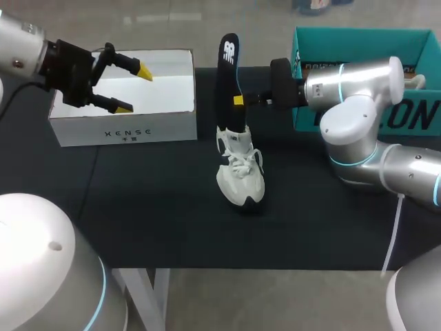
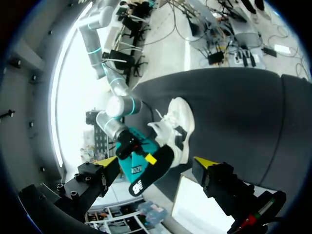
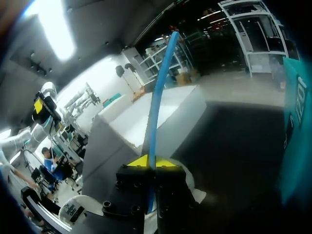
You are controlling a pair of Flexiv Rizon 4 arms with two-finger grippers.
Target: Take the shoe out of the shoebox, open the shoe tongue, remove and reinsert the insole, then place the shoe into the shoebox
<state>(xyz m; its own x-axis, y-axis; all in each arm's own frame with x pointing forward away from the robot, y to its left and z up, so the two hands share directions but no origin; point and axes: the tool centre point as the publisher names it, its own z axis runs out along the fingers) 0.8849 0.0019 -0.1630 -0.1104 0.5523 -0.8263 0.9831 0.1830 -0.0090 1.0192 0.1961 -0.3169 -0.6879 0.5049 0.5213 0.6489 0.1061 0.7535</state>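
While left jaws gape wide, right jaws pinch the logo-printed insole (image 1: 227,69) upright over the shoe (image 1: 240,176).

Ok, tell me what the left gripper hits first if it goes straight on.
Probably the upright insole in the right gripper; the left gripper points over the white box toward it, but depth is unclear.

Black insole (image 1: 228,76) with white logo and blue edge, between the right gripper's (image 1: 238,101) yellow tips. Under it, an off-white shoe (image 1: 239,169) with black sole patches. Black table (image 1: 138,207). Teal shoebox (image 1: 358,40) behind the gripper.
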